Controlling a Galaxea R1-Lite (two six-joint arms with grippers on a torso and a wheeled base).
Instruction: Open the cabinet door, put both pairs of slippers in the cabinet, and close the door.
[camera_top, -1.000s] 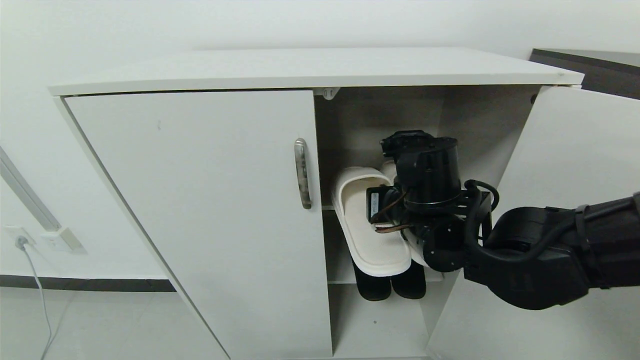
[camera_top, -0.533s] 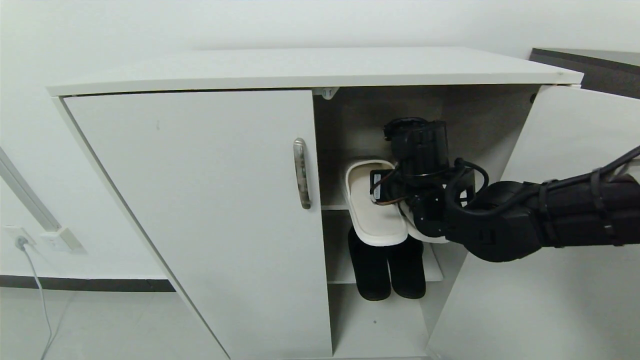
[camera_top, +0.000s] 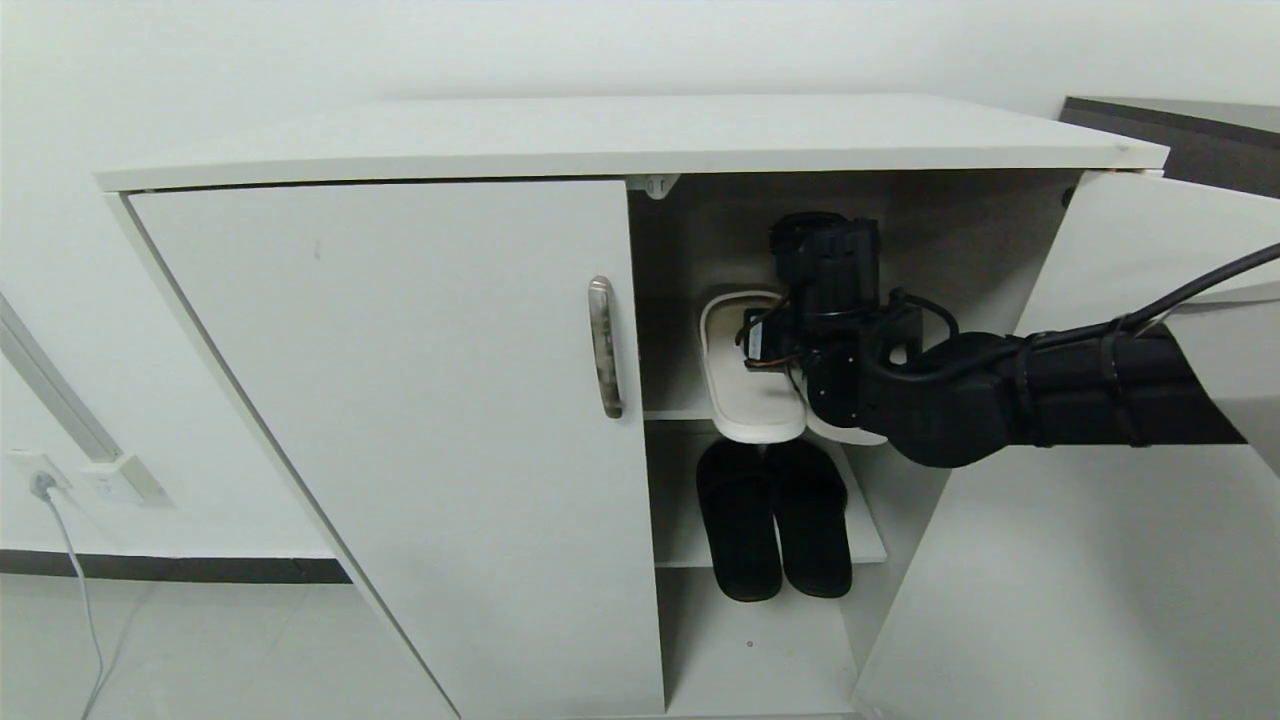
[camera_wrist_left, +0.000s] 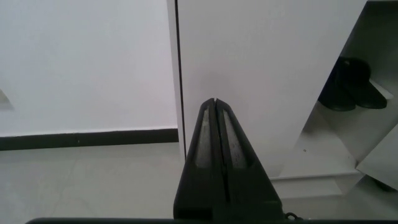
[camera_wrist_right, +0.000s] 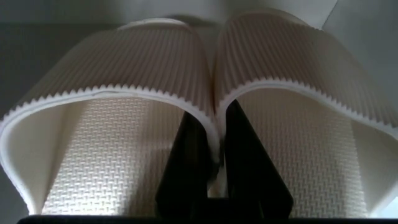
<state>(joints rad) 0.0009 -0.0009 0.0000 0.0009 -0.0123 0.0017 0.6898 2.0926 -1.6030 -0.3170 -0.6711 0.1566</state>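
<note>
Here's the white cabinet (camera_top: 620, 135), standing against the wall. Its right-hand door (camera_top: 1050, 580) is swung wide open and its left-hand door (camera_top: 400, 420) is shut flat. The right arm (camera_top: 1050, 400) stretches across the open door and into the upper compartment.

In there, the cream slippers (camera_top: 745, 385) sit side by side at the upper shelf (camera_top: 665, 413), toes toward the back and heels jutting past its front edge. I can't tell whether the soles are resting on it.

One level down, the black slippers (camera_top: 775, 525) lie together on the lower shelf (camera_top: 870, 545), their heels hanging over the front.

The right claw (camera_wrist_right: 217, 124) is clenched on the cream pair. One finger is tucked inside each slipper, and the two neighbouring strap walls are pinched between them.

The left claw (camera_wrist_left: 214, 106) is off to the side, squeezed closed on nothing and facing the cabinet front, well apart from it. Last, a metal handle (camera_top: 603, 346) stands upright on the shut door's edge.
</note>
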